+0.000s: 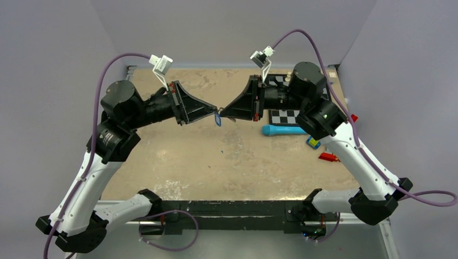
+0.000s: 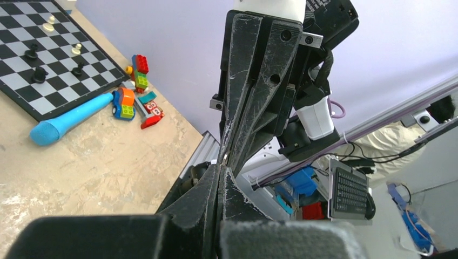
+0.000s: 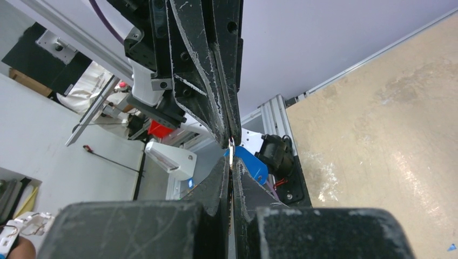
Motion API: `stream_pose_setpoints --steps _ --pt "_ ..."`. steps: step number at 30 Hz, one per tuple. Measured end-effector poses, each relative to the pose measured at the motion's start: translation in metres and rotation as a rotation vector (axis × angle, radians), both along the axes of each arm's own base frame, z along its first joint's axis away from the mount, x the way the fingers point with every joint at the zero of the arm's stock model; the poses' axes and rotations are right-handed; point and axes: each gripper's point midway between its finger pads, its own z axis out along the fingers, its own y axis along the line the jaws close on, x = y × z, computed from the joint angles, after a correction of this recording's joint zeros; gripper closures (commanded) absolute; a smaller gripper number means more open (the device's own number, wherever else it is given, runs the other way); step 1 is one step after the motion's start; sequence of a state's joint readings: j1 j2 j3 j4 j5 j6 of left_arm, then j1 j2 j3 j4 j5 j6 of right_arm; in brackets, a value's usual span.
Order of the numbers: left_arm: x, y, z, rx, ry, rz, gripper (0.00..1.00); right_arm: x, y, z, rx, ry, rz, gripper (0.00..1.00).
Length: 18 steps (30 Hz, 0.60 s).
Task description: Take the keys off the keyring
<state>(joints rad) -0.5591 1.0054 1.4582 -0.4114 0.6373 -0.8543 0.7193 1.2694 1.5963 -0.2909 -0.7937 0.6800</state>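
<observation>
My left gripper (image 1: 215,112) and right gripper (image 1: 223,114) meet tip to tip above the middle of the table, both raised off it. The keys are a thin grey metal sliver (image 3: 231,146) pinched between the two sets of shut tips, with the bright blue oval tag (image 1: 218,120) hanging just below. In the right wrist view my gripper (image 3: 231,162) is shut on the metal, and the blue tag (image 3: 247,163) sticks out to the right behind the tips. In the left wrist view my gripper (image 2: 226,168) is shut, with a glint of metal (image 2: 226,158) at its tips.
A chessboard (image 1: 284,116) with a few pieces lies at the back right. A long light-blue tube-shaped tool (image 1: 283,130) lies in front of it. A small blue-and-yellow block (image 1: 312,142) and red bricks (image 1: 328,157) sit near the right arm.
</observation>
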Motion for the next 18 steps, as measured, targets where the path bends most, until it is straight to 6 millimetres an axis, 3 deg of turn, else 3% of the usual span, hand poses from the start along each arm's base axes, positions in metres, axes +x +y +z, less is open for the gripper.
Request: stream_pose_setpoints --steps 18 --pt "0.0079 0.0025 0.0046 -0.051 0.035 0.06 1.0 0.0078 0.0013 0.0055 0.021 -0.003 -0.042 1.0"
